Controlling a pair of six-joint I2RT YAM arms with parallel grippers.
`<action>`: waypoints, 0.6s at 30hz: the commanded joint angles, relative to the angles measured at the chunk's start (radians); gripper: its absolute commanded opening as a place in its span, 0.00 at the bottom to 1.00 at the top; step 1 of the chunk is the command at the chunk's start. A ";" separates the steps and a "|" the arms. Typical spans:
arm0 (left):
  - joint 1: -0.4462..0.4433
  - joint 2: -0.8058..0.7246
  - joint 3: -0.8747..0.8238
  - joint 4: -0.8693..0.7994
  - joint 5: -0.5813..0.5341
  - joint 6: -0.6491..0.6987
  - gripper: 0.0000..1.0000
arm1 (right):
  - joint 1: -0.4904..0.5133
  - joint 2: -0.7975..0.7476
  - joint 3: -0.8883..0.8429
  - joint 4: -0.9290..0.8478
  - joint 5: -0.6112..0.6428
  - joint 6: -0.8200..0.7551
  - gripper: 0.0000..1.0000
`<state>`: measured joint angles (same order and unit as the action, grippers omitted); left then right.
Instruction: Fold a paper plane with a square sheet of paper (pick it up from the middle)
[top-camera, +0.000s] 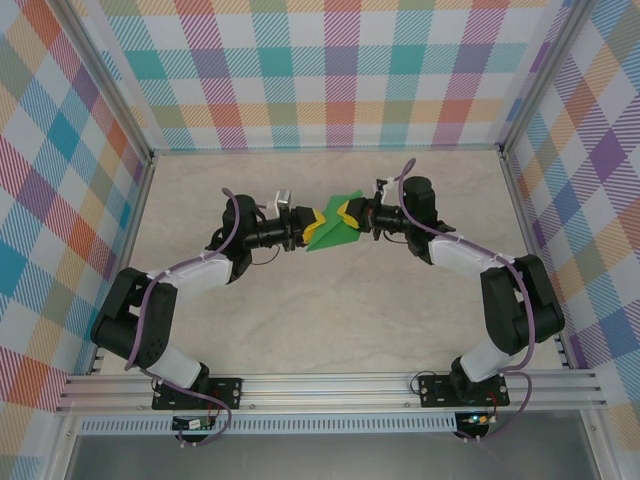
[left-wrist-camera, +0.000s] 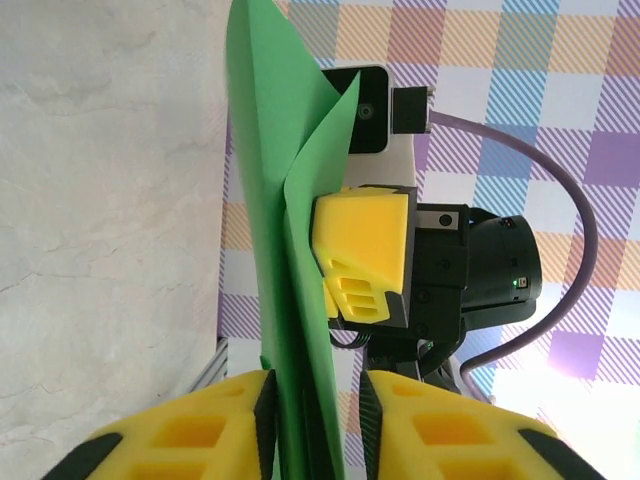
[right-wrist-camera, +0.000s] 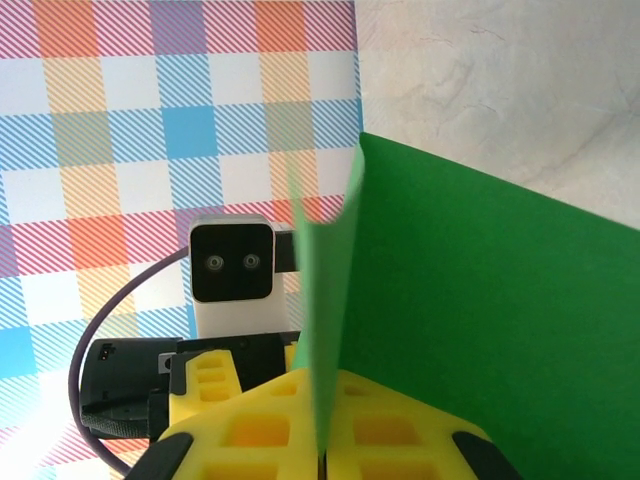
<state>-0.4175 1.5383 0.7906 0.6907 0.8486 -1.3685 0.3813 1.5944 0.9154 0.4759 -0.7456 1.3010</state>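
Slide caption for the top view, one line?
Mid-air, the right gripper pinches the folded green paper; the left gripper straddles its other end.

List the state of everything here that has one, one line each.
green paper: folded, held in mid-air between the two grippers
left gripper: jaws apart, with the paper's edge between them
right gripper: shut on the green paper

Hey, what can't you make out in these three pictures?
Top view: creases in the paper, too small to read.
Left wrist: whether the left gripper actually pinches the paper; the bottom edge cuts it off.
Right wrist: the paper's far part runs past the right edge; the right gripper is cut off below.
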 joint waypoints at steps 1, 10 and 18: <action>-0.006 0.013 0.021 0.013 0.013 0.028 0.21 | 0.007 0.013 -0.003 0.003 -0.027 -0.017 0.08; -0.006 -0.026 0.144 -0.585 -0.040 0.423 0.06 | 0.005 -0.066 0.072 -0.450 0.113 -0.306 0.41; -0.100 0.020 0.541 -1.530 -0.724 1.003 0.05 | 0.005 -0.233 0.063 -0.869 0.494 -0.552 0.76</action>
<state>-0.4606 1.5455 1.2247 -0.4141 0.4629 -0.6361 0.3840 1.4124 0.9707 -0.1982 -0.4198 0.8822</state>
